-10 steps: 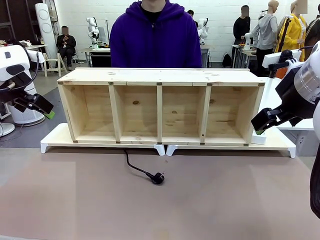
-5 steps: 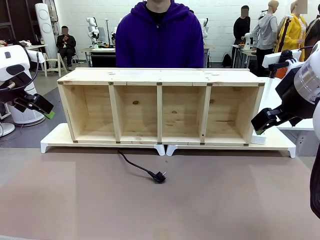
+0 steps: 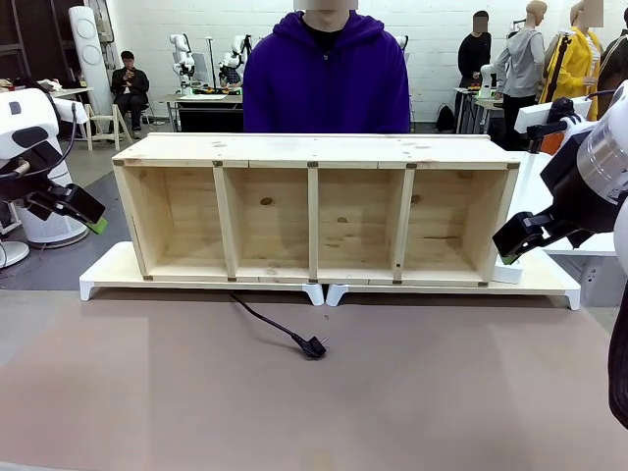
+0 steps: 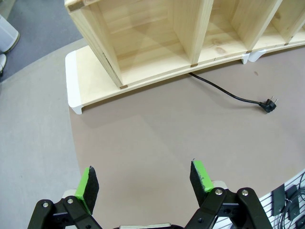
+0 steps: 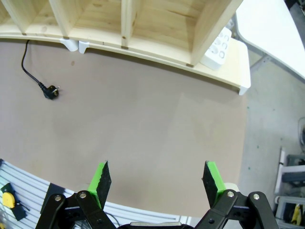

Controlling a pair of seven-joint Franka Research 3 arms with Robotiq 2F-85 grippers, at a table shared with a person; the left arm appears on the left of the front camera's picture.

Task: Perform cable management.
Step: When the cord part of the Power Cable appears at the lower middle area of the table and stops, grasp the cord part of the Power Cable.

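While your left gripper [image 4: 144,180] and right gripper [image 5: 157,179] gape wide and empty, the cable [image 3: 270,322] lies at the shelf's [image 3: 314,149] six o'clock; a glancing pinch could flick it away.

Looks like a robotics lab. Has a white robot arm [image 3: 25,118] at a brown worktable [image 3: 442,392], further workbenches [image 3: 206,98] against a white brick wall [image 3: 442,29].
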